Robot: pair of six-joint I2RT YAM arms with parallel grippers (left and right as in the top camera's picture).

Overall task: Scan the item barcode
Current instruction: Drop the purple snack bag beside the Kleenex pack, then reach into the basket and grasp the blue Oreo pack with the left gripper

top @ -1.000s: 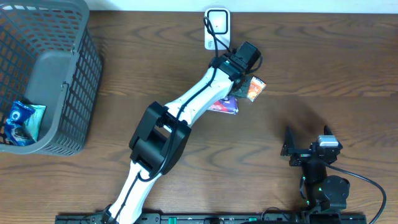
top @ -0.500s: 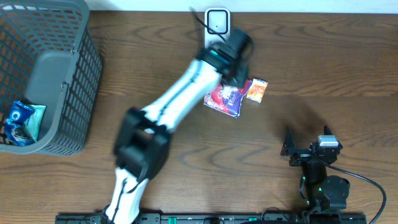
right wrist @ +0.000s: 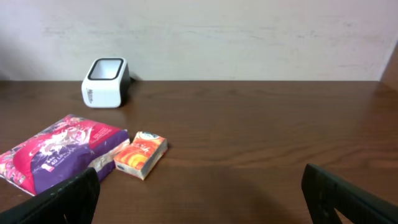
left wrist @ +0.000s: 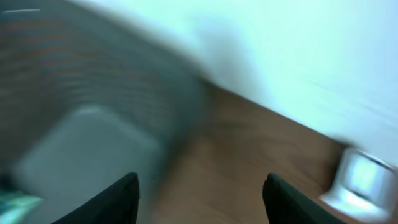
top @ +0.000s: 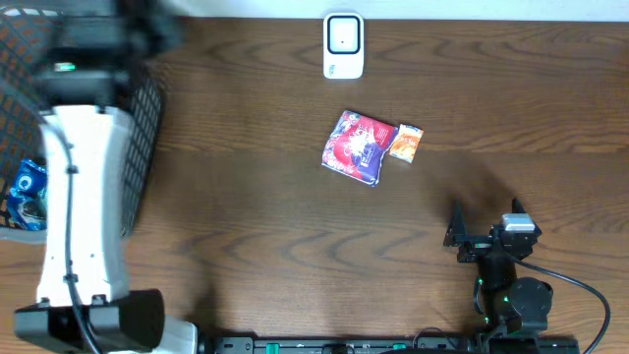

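- Looking from overhead, you have the left arm [top: 84, 197] hanging, blurred, over the basket [top: 147, 108] at the left of the table [top: 246, 216]. Its tip is lost in the blur here.
- A blue packet [top: 28, 192] lies flat on the basket's floor. I judge fetching it to be the step in hand.
- A pouch [top: 359, 147] and an orange packet [top: 405, 143] lie side by side, touching, near the scanner [top: 343, 44].
- The right gripper [top: 485, 218] sits at the near edge, well apart from everything.
- From the left wrist all is smeared, yet you can see the left gripper [left wrist: 202, 199] with its fingers spread and nothing between them.
- The basket's grey floor lies below it. A teal scrap at the lower left corner is probably the packet beside the blue one.
- Your next move calls for lowering inside the mesh wall, centring over the blue packet and pinching a thin edge.
- After that you carry it to the scanner, code side toward the window. No barcode shows yet, so you may have to turn it.
- From the right wrist, the right gripper stands wide apart and empty.
- The pouch is glossy pink and purple, and the orange packet is small and boxy.
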